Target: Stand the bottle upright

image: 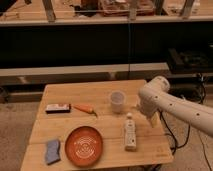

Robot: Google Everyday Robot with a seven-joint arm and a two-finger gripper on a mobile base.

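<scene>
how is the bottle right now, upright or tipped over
Tipped: the bottle lies flat on the table, cap toward the cup; the gripper hangs beside it, not touching.

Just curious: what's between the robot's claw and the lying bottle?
Only bare table, seen in the camera view; the gripper hangs near the cap end of the bottle.

the gripper (150, 121) hangs low over the wooden table (75, 92), jaws spread, holding nothing. just beside it, toward the orange plate (84, 145), the bottle (130, 134) lies flat. its cap points at the translucent cup (117, 101), upright near the gripper. the blue cloth (52, 151) lies farthest from it.
</scene>
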